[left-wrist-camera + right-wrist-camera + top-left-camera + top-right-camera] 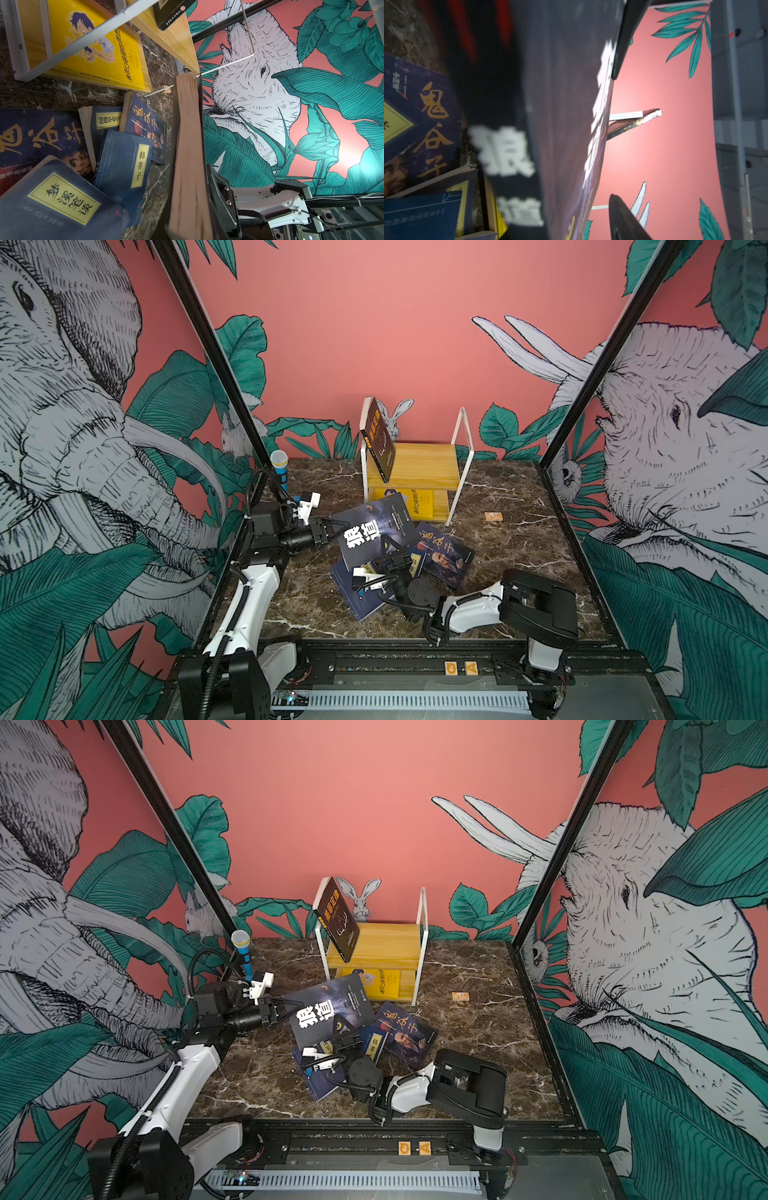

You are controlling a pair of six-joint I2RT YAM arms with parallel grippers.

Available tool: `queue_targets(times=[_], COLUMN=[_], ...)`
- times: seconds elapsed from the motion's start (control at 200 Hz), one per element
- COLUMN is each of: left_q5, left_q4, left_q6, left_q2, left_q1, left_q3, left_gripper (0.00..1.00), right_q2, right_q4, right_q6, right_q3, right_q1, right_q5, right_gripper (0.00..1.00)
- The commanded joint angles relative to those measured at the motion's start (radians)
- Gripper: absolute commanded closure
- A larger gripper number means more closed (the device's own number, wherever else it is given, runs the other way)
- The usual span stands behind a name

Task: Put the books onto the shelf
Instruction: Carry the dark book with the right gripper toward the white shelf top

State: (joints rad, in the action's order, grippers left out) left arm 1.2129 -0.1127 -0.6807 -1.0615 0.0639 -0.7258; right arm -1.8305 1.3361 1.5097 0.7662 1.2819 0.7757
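BOOK IN MID-LIFT: The black book with big white characters [374, 531] hangs tilted at the centre of both top views, just below the shelf [428, 464] in the frame. Its left edge is pinched in the left gripper [332, 527], whose fingers are pressed together on it. The right gripper [389, 543] sits at the book's lower edge with its fingers spread; the right wrist view shows pink wall between them, and whether either touches the cover cannot be told. Beneath, the navy books [359, 599] lie in an overlapping heap on the marble table [519, 572].

The likely hazard: a thick paperback held by one edge may sag or swivel and drop back onto the heap, and a right-hand closure that lands off the edge could push it out of the left's pinch. On the shelf's top board, a black book with orange lettering [380, 439] leans at upper centre, against the left end of the frame; a careless insertion beside it could topple it.
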Motion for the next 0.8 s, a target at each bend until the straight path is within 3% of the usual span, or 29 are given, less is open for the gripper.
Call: queue_targets(times=[0.0,0.095,0.2,0.325,0.795], left_q5=[0.041,0.032,-0.019,-0.07,-0.15], left_q4=[0.003,-0.019,-0.011,-0.034,0.026], left_q6=[0.031,0.051,0.069,0.093,0.135], left_q2=[0.008,0.009,0.014,0.004,-0.009], left_q1=[-0.009,-0.01,-0.008,0.024,0.136], left_q3=[-0.011,-0.023,-0.024,-0.068,-0.086], left_gripper=[1.0,0.98,0.54,0.31,0.06], right_q2=[-0.015,0.006,0.021,0.049,0.141], right_q4=[0.078,0.077,0.078,0.078,0.078], right_q6=[0.021,0.011,-0.009,-0.021,-0.09], right_q3=[0.033,0.023,0.021,0.021,0.0], right_q1=[0.001,0.01,0.01,0.02,0.061], right_q5=[0.029,0.023,0.037,0.074,0.22], right_gripper=[0.72,1.0,1.0,1.0,1.0])
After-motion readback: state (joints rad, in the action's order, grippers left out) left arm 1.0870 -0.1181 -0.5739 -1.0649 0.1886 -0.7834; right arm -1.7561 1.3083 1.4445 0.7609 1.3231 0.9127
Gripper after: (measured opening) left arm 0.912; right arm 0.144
